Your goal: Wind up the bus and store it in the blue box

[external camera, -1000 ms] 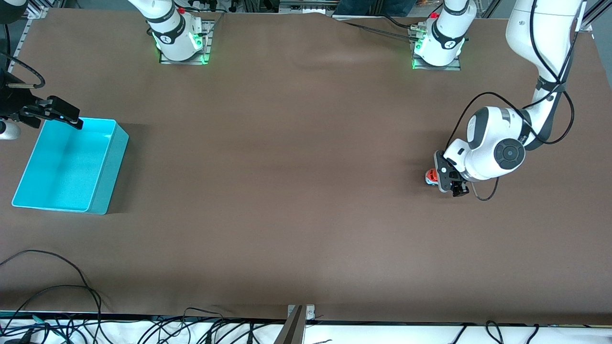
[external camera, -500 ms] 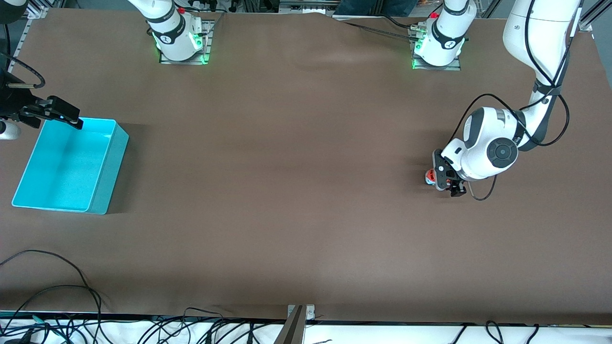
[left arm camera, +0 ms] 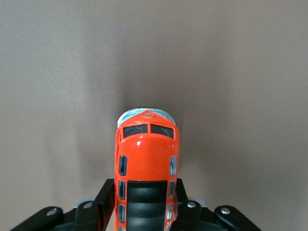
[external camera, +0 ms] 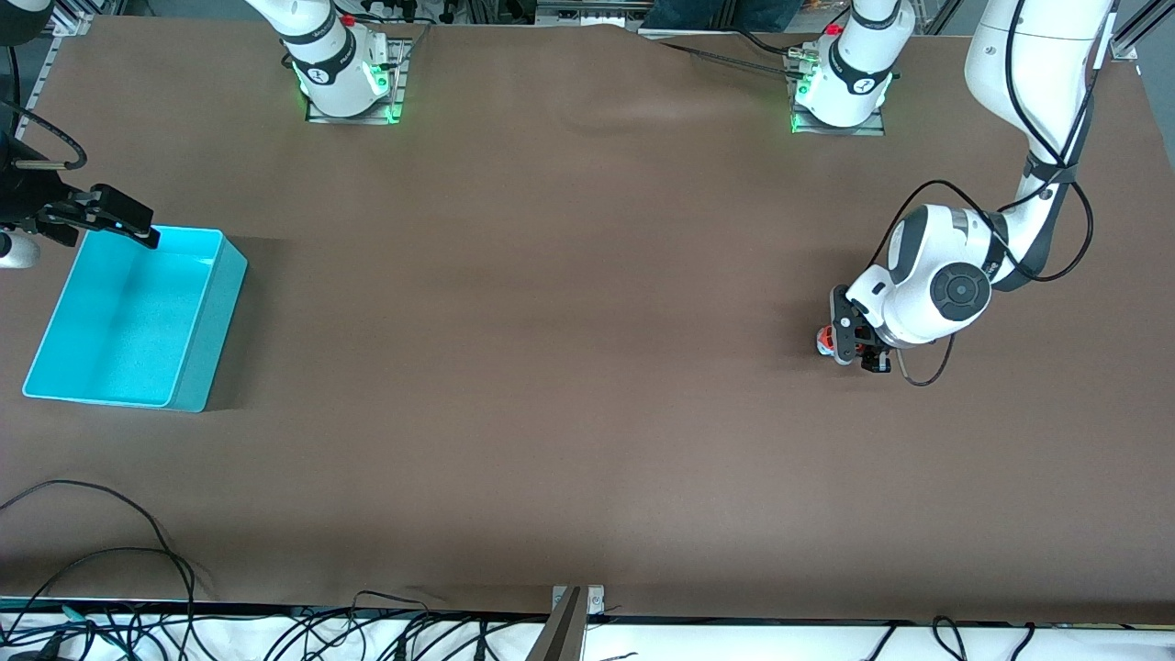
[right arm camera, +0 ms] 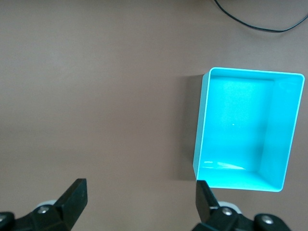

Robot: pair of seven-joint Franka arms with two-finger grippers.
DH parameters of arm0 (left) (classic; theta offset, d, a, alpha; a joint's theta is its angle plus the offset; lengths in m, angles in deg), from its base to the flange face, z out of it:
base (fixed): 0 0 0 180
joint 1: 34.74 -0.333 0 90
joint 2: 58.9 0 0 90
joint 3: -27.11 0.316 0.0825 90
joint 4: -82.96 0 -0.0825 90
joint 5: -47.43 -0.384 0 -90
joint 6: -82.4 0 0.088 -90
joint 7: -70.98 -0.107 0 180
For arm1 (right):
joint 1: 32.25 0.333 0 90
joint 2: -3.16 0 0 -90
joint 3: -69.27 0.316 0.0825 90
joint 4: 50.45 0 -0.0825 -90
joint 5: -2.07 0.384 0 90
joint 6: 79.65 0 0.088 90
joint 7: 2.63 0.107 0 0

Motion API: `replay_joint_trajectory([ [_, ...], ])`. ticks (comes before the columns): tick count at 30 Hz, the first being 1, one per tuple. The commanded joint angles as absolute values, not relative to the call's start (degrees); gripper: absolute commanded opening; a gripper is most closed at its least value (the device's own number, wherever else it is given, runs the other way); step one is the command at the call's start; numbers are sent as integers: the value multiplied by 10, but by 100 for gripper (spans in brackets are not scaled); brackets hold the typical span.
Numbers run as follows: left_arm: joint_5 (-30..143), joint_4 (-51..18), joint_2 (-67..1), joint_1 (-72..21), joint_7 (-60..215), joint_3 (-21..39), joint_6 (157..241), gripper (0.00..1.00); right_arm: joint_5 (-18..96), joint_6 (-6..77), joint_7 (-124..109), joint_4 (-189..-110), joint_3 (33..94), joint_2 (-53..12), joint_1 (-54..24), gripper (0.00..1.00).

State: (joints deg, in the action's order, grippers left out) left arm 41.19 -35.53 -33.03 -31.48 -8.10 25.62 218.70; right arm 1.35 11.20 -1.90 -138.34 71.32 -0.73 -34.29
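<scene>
The bus [external camera: 828, 340] is a small orange-red toy with a dark roof panel, standing on the table near the left arm's end. My left gripper [external camera: 854, 347] is low at the table and shut on the bus. In the left wrist view the black fingers [left arm camera: 107, 197] press both sides of the bus [left arm camera: 147, 144], and its front sticks out past them. The blue box [external camera: 128, 312] is an empty cyan bin at the right arm's end. My right gripper [external camera: 101, 218] waits open and empty in the air over the box's corner, and also shows in the right wrist view [right arm camera: 139, 197] beside the box [right arm camera: 245, 120].
The brown table mat [external camera: 569, 367] lies bare between box and bus. Loose black cables [external camera: 110, 551] lie along the table edge nearest the front camera. The arm bases [external camera: 344, 73] stand at the edge farthest from it.
The left arm's hand has shifted slightly toward the bus and its fingers have closed in on it. The right arm and the box have not moved.
</scene>
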Motion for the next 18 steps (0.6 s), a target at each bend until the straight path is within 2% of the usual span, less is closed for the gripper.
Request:
replay_joint_trajectory([
  [1, 400, -364, -339, -314, -90, 257, 2194, 23, 12, 106, -18, -1380, 715, -3, -341, 100],
  [18, 400, -365, -337, -322, -90, 257, 2194, 23, 12, 106, -19, -1380, 714, -3, -342, 100],
])
